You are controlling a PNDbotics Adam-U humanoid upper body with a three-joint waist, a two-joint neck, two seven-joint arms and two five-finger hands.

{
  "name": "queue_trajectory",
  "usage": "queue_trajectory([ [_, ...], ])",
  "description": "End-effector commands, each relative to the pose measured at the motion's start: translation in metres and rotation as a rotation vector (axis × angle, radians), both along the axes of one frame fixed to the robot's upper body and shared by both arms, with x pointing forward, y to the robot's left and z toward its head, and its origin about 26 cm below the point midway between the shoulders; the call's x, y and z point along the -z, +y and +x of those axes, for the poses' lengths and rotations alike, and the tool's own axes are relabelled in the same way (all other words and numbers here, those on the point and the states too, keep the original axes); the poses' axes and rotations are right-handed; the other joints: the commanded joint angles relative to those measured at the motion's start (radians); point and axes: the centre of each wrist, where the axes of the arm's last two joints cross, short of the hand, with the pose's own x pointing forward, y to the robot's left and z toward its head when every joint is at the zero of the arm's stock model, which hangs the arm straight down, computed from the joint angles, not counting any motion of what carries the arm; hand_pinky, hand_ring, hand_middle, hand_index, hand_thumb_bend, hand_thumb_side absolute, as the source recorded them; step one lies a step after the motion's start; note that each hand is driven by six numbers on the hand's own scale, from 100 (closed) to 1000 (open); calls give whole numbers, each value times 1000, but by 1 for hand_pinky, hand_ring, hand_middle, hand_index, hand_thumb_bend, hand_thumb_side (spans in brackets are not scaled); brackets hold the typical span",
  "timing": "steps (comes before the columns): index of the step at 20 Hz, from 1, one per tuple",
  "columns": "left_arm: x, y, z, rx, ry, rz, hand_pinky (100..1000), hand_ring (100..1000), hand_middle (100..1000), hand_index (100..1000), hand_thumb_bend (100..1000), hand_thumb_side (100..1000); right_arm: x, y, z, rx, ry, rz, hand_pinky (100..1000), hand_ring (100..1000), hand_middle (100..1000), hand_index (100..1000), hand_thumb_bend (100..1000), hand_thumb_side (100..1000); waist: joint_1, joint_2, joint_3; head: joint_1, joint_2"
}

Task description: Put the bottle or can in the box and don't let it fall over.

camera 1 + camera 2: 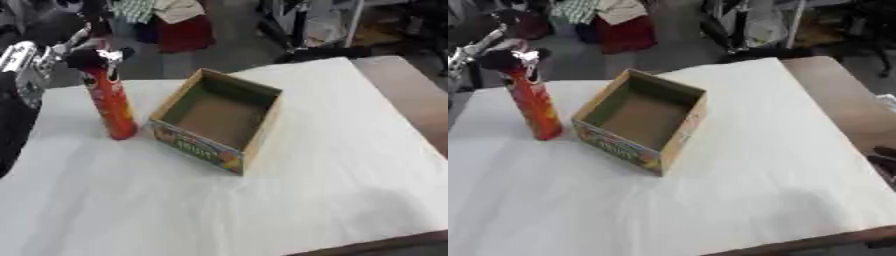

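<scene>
You were working in what looked like a lab or workshop: a wooden table (411,100) draped with a white sheet (332,165) stood on a grey hard floor (236,50), with white metal frame legs (354,22) and heaped coloured cloth (175,20) behind it.

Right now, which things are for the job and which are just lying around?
For the job: red can, standing upright; cardboard box, open and empty; left hand at the can's top.
Lying about: clothes beyond the table.
</scene>
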Motion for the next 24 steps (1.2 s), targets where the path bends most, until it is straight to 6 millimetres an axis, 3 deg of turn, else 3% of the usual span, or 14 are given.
queue_trajectory([
  [1, -15, 6, 0, -49, -27, 15, 949, 893, 910, 1000, 491, 922, -8, 1, 3, -15, -26, -6, 960, 796, 767, 995, 100, 715, -3, -5, -3, 5, -16],
  [10, -10, 12, 0, -114, 57, 36, 949, 887, 905, 1000, 487, 928, -9, 1, 3, -15, -29, -5, 960, 796, 767, 995, 100, 716, -2, -5, -5, 4, -16],
  [17, -2, 12, 1, -73, 162, 43, 898, 850, 871, 1000, 465, 931, -9, 1, 3, -13, -29, -3, 959, 796, 767, 995, 100, 716, -4, -6, -4, 4, -17],
  [24, 7, 10, 0, -17, 273, 67, 845, 799, 822, 986, 435, 875, -9, 1, 3, -12, -28, -2, 959, 796, 767, 994, 100, 718, -5, -7, 0, 6, -17],
])
